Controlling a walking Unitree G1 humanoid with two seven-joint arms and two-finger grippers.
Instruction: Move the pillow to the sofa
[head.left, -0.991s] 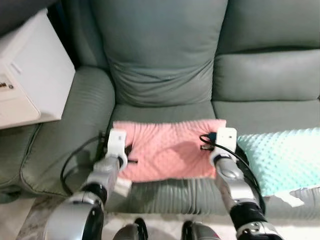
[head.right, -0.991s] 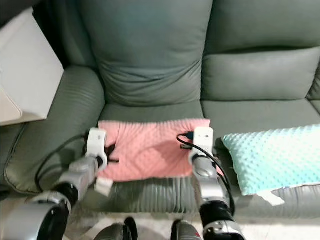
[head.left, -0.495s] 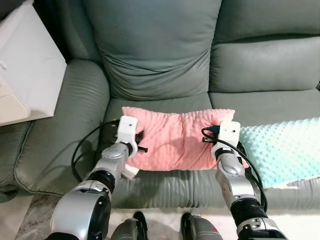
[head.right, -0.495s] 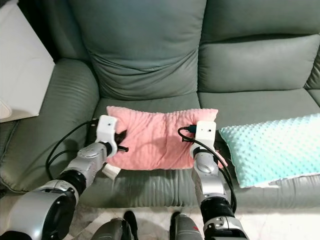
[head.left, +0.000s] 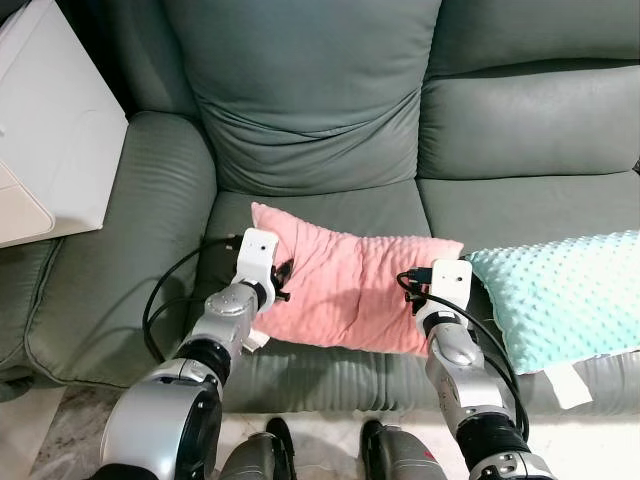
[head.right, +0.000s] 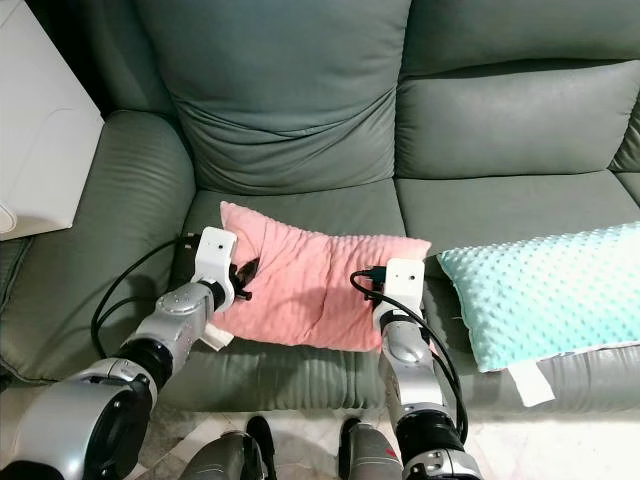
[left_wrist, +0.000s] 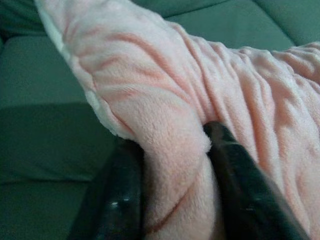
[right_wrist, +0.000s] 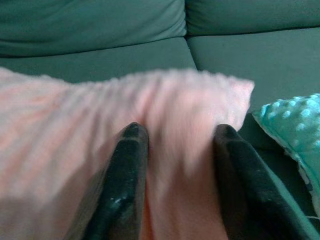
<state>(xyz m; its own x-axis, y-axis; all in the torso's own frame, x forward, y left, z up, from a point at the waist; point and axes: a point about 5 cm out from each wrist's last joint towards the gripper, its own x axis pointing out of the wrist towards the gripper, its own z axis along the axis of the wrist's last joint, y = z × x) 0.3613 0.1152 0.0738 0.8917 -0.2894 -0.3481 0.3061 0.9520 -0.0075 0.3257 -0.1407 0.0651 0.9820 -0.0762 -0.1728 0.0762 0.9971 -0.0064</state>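
A pink dotted pillow (head.left: 345, 285) is held over the seat cushion (head.left: 330, 212) of the green sofa, askew with its left end farther back. My left gripper (head.left: 283, 283) is shut on the pillow's left edge; in the left wrist view the two black fingers (left_wrist: 125, 195) pinch a fold of pink plush (left_wrist: 175, 165). My right gripper (head.left: 417, 300) is shut on the pillow's right edge, with pink fabric (right_wrist: 180, 165) bunched between its fingers (right_wrist: 127, 175). The pillow's underside and its contact with the seat are hidden.
A mint-green dotted pillow (head.left: 565, 300) lies on the sofa seat to the right, close to my right arm. The sofa's left armrest (head.left: 130, 250) and a white appliance (head.left: 45, 130) stand at the left. The back cushion (head.left: 310, 90) rises behind.
The camera has shifted. Both grippers carried the pink pillow farther over the seat; its left end moved more than its right end, so it now sits askew.
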